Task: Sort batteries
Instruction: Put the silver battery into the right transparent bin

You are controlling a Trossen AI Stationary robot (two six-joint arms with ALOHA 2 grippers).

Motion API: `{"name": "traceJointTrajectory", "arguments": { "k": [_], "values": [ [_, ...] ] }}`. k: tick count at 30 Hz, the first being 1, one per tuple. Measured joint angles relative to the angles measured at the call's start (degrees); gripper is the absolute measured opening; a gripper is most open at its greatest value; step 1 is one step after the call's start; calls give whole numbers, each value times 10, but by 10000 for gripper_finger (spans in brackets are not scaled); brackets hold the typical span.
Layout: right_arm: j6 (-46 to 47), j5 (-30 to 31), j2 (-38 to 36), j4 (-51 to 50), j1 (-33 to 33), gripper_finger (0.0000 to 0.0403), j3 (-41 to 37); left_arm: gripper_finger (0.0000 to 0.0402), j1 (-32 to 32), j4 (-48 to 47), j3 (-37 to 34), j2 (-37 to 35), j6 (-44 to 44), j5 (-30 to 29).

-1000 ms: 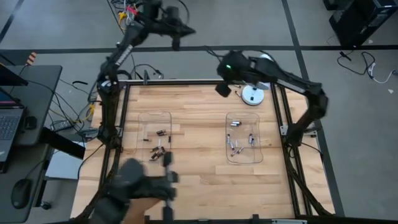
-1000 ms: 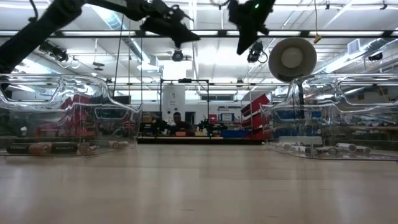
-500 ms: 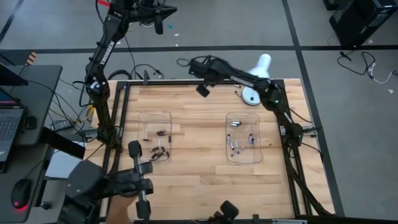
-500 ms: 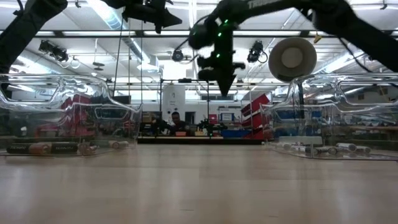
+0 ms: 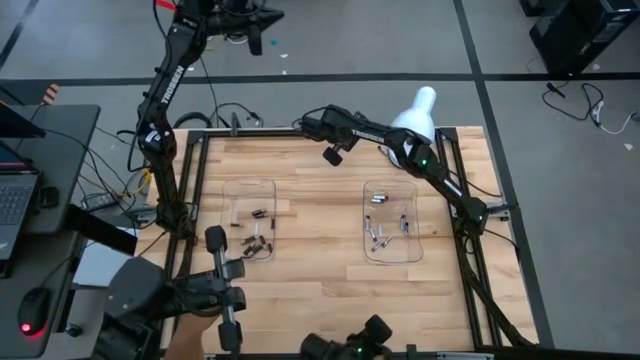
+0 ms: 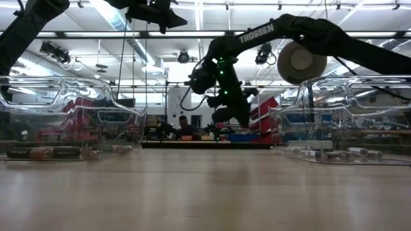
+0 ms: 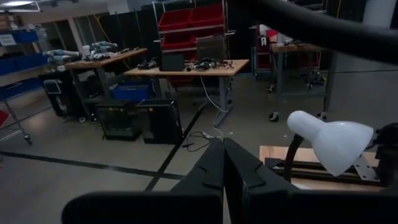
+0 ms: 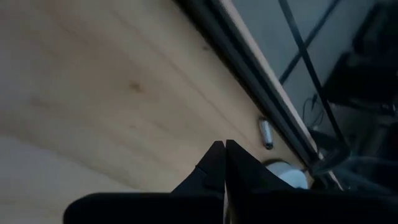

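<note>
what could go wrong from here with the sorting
1. One silver battery lies loose on the table near the lamp base, outside both trays; it may get missed.
2. The right end effector, shut, hangs over the table's far edge by the lamp; its arm could knock the lamp when swinging.
3. The left end effector is shut and raised beyond the table, so reaching the left tray needs a long sweep.

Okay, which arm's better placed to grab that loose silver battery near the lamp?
Right: its gripper hangs over the table's far edge with the small silver battery in its wrist view; the left gripper is raised beyond the table.
</note>
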Motion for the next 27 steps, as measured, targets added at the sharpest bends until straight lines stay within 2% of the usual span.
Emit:
{"name": "traceJointTrajectory", "arguments": {
  "k": [8, 16, 27],
  "values": [
    [5, -2, 3, -4, -32, 0, 0, 0, 0, -11, 0, 0, 1, -4],
    [24, -83, 5, -6, -85, 0, -14, 0, 0, -13, 0, 0, 1, -4],
    [-3, -96, 11, 10, -84, 0, -21, 0, 0, -9, -9, 1, 18, -5]
  ]
}}
